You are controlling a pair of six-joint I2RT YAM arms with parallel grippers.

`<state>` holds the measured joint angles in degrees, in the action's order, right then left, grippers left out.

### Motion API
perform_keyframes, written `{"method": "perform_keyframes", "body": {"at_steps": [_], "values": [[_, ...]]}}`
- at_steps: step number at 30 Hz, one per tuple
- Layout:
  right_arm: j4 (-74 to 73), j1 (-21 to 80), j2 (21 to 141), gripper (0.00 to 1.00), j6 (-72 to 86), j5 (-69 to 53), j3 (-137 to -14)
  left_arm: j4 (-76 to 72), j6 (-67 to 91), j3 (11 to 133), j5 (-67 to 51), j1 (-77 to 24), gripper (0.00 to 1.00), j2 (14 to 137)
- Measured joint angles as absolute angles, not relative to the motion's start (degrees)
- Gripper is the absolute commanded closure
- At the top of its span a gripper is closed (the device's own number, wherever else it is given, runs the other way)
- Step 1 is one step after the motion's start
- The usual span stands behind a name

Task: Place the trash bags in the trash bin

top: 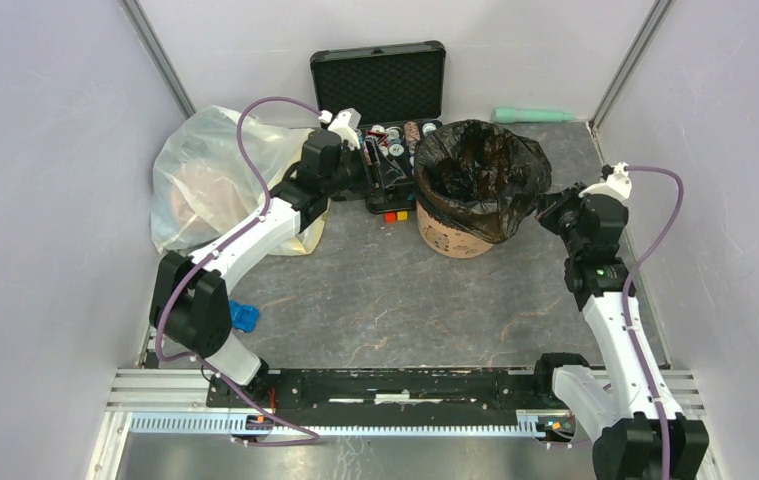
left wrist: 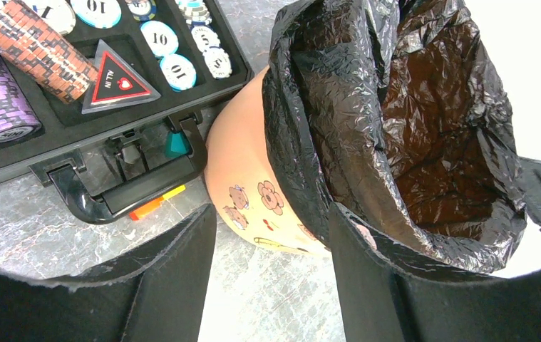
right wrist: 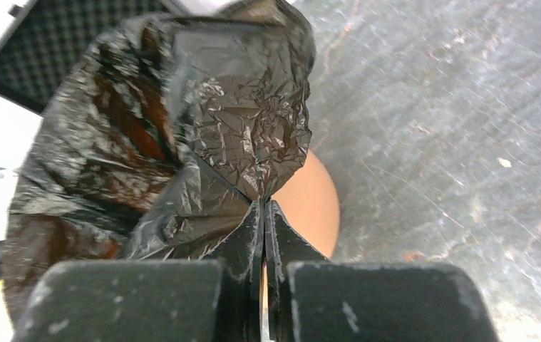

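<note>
Black bag (top: pixel 477 160) in orange bin (top: pixel 452 238), its edge between pressed right jaws; left jaws spread alongside

trash bag (top: pixel 480 160) in bin (top: pixel 450 238), case (top: pixel 380 85) behind

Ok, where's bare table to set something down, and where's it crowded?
Widest bare table: between the trash bin, the blue object and the base rail. Smaller patch behind the bin, by the green tube. Crowded between chip case, translucent bag and bin.
</note>
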<state>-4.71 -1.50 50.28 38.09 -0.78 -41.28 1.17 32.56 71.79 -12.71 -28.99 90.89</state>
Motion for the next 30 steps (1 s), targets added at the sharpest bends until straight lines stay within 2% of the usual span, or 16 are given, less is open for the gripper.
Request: {"method": "perform_keyframes", "body": {"at_steps": [3, 15, 16, 19, 25, 30], "values": [[-4.5, -1.5, 50.3, 1.0, 36.9, 0.6, -38.6, 1.1, 32.6, 71.8, -13.1, -29.0, 0.4, 91.0], [-0.5, -1.5, 55.7, 1.0, 35.9, 0.1, -31.9, -0.3, 32.9, 71.8, -15.2, -29.0, 0.41, 94.8], [-0.1, -1.5, 55.9, 0.96, 35.9, 0.1, -31.7, -0.4, 33.0, 71.8, -15.3, -29.0, 0.41, 95.1], [0.7, -1.5, 56.1, 0.93, 35.7, 0.3, -31.5, -1.0, 33.1, 71.8, -15.7, -29.0, 0.42, 96.0], [0.8, -1.5, 54.3, 0.93, 34.1, 3.9, -31.5, -4.6, 35.9, 70.9, -16.7, -29.0, 0.35, 96.9], [0.8, -1.5, 53.7, 0.95, 33.4, 4.7, -31.5, -10.8, 40.4, 67.3, -17.0, -29.0, 0.34, 96.9]]}}
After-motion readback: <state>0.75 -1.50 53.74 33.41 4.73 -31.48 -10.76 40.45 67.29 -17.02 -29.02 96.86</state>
